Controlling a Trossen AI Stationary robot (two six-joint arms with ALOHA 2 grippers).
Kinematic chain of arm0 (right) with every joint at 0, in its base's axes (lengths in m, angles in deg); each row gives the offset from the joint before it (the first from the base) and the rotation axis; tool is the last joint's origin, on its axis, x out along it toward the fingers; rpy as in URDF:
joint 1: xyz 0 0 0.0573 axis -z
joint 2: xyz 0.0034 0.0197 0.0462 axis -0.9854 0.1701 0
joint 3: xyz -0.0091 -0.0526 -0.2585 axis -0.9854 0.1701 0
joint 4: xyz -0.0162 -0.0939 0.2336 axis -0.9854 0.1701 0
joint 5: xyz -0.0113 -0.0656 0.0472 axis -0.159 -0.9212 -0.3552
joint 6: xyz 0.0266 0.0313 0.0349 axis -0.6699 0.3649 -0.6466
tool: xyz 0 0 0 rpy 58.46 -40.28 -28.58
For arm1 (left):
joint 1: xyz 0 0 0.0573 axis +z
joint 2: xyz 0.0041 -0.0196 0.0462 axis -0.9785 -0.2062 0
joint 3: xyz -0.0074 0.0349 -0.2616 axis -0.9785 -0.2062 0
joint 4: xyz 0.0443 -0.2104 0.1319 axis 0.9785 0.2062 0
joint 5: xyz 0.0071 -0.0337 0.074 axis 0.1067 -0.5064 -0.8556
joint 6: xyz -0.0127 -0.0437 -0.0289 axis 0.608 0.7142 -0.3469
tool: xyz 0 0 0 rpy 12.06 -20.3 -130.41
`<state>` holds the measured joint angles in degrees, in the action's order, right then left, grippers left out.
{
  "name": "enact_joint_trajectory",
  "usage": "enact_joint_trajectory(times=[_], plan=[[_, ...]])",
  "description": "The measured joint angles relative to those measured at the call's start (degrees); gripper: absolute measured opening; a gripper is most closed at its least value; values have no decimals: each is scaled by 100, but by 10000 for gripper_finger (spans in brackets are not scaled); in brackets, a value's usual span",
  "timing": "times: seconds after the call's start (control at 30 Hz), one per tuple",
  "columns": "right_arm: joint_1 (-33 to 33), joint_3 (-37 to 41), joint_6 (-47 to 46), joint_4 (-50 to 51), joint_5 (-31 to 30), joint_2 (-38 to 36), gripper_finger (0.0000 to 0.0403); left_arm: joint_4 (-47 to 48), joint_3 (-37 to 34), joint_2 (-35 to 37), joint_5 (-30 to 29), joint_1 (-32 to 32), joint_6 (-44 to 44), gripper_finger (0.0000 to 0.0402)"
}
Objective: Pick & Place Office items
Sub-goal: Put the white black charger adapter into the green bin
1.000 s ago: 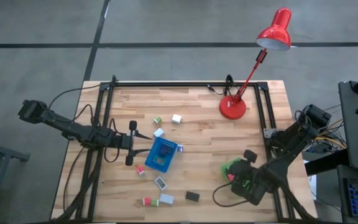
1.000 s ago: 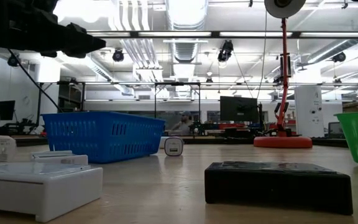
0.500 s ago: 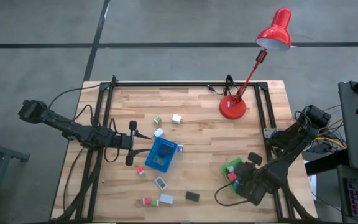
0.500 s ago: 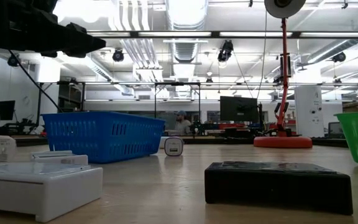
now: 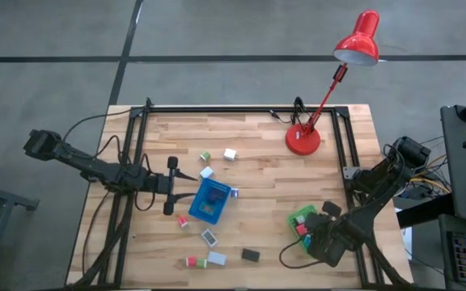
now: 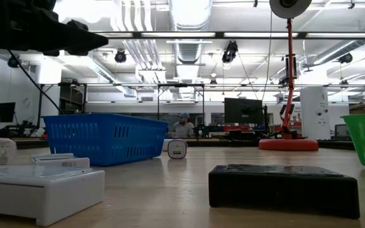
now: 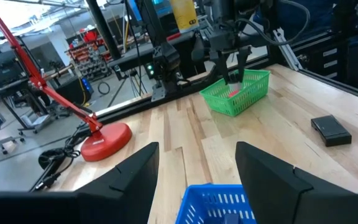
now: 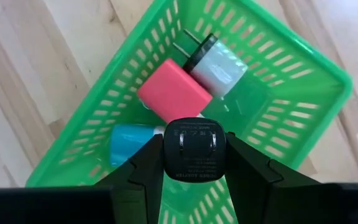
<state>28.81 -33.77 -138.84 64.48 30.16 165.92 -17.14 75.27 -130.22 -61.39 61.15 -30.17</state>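
- Right gripper pinches a matte black charger cube, its printed face toward the wrist camera, right above the green basket — a lattice-walled plastic rectangle near the table's right front corner.
- In the basket lie a smooth red block, a white plug with a black end whose prongs point at the basket wall, and a light-blue piece.
- Left gripper hangs just left of the blue basket, fingers partly apart and bare.
- Pale wood-plank table; round red lamp base behind the green basket — a workshop room beyond.
- Flat black box lies long side across the low view.
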Motion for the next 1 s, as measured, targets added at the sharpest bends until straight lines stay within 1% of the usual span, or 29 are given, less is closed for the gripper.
enact_joint_trajectory(times=[0.5, 0.77, 1.0], plan=[[2, 50, 4, -166, 224, 0, 126, -75, 0, 0, 2, 0, -128, 220], [2, 236, 22, -667, 298, 0, 126, -75, 0, 0, 4, 0, -177, 220], [2, 340, 13, -713, 313, -2, 126, -85, 0, 0, 4, 0, -235, 220]])
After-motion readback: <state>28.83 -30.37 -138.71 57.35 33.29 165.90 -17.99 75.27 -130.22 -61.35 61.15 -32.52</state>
